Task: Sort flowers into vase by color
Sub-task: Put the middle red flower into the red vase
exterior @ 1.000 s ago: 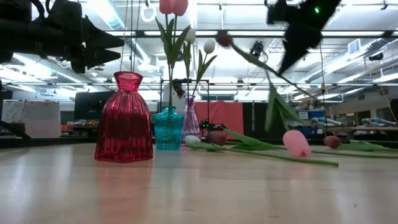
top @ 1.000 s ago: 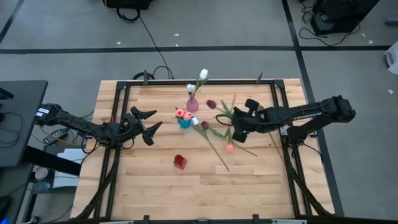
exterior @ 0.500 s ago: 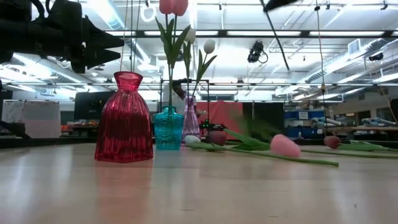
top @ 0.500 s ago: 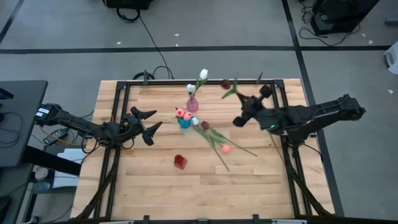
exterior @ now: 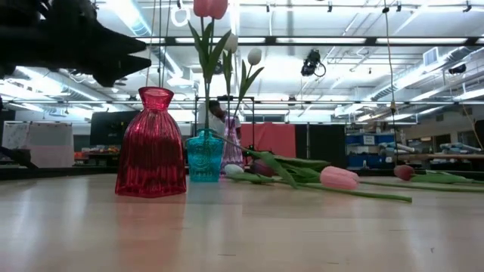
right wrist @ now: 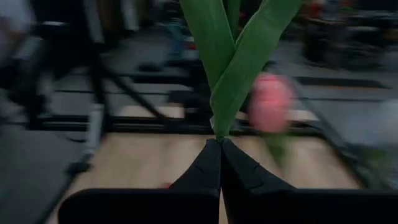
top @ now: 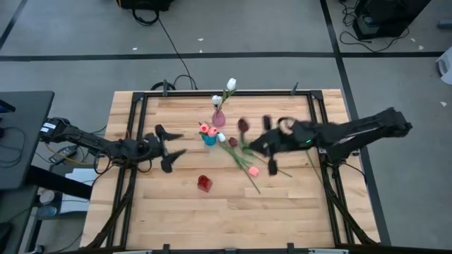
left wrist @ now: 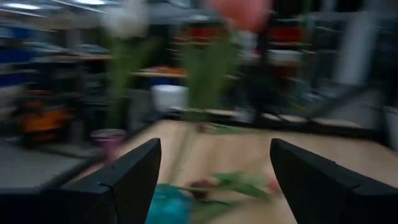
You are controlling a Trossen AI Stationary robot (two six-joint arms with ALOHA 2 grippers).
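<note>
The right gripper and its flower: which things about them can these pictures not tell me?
- High view: right gripper is motion-blurred; the dark red head near it cannot be tied to the held stem.
- Right wrist view: held stem is cut off by the top edge, hiding its head.
- Low view: the gripper is out of frame.

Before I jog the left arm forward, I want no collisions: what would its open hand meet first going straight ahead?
Probably the teal vase with its two pink tulips. The left hand points right at it in the high view, and the vase sits between the fingers in the wrist view. Depth is unclear.
</note>
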